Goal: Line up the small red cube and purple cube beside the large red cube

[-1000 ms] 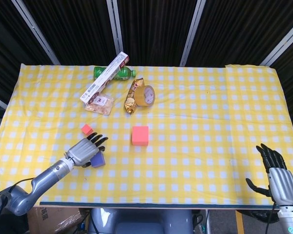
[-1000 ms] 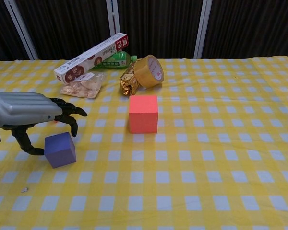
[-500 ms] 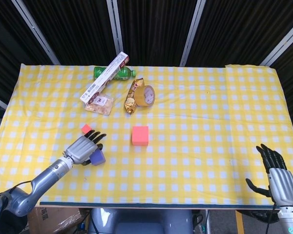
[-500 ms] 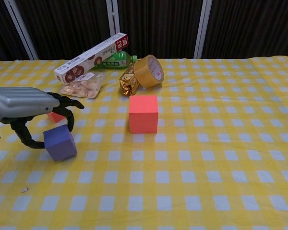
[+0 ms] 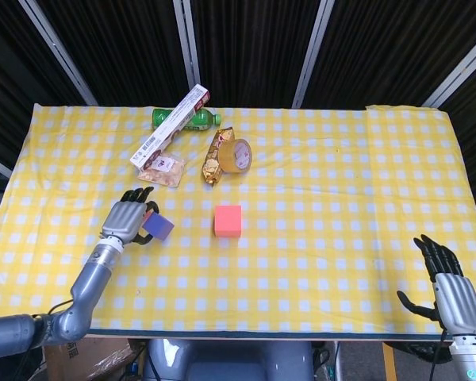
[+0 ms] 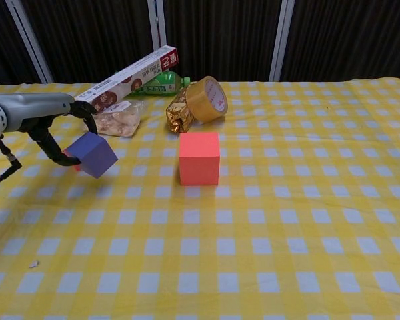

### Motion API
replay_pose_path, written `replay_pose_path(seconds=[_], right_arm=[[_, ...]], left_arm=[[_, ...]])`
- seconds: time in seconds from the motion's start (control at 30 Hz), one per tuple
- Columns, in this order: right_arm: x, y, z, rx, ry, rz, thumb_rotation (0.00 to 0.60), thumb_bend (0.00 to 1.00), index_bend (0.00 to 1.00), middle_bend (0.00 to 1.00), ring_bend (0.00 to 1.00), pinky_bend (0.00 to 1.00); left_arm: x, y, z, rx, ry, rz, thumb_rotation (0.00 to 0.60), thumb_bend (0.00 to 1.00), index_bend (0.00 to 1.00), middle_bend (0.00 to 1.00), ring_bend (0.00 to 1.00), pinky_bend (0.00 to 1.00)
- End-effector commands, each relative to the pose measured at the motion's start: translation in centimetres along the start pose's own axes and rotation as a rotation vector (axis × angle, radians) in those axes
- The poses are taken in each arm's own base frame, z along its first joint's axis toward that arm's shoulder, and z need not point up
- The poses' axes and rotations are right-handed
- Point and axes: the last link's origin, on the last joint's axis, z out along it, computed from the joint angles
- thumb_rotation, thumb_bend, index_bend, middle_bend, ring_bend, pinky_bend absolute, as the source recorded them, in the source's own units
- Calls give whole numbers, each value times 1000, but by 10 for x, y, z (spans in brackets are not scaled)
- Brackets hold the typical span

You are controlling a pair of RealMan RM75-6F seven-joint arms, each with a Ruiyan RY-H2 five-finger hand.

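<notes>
Fingers of your left hand (image 5: 125, 217) curl around the purple cube (image 6: 93, 154), holding it tilted and clear of the table (image 5: 317, 262) near the left edge. A sliver of the small red cube (image 6: 71, 157) shows just behind it. Toward the table's middle, the large red cube (image 5: 228, 221) sits flat on the checked cloth. By the front right corner, your right hand (image 5: 447, 290) is empty, fingers spread wide.
</notes>
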Motion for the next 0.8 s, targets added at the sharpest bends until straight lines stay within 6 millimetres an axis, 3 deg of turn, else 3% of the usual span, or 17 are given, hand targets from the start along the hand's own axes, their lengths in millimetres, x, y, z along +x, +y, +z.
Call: replay_pose_path(seconds=[0.03, 0.27, 0.4, 0.8], right_arm=[[1, 0, 1, -1, -3, 7, 600, 308, 0, 0, 0, 0], [2, 1, 1, -1, -8, 23, 600, 308, 0, 0, 0, 0], [2, 1, 1, 1, -11, 27, 600, 307, 0, 0, 0, 0], [3, 1, 1, 4, -6, 41, 600, 307, 0, 0, 0, 0]], left_arm=[[3, 56, 13, 77, 13, -77, 600, 361, 375, 0, 0, 0], [-4, 98, 29, 114, 28, -79, 600, 361, 370, 0, 0, 0], [-6, 111, 33, 129, 31, -73, 600, 361, 378, 0, 0, 0], [-16, 114, 40, 200, 26, -43, 600, 361, 404, 0, 0, 0]])
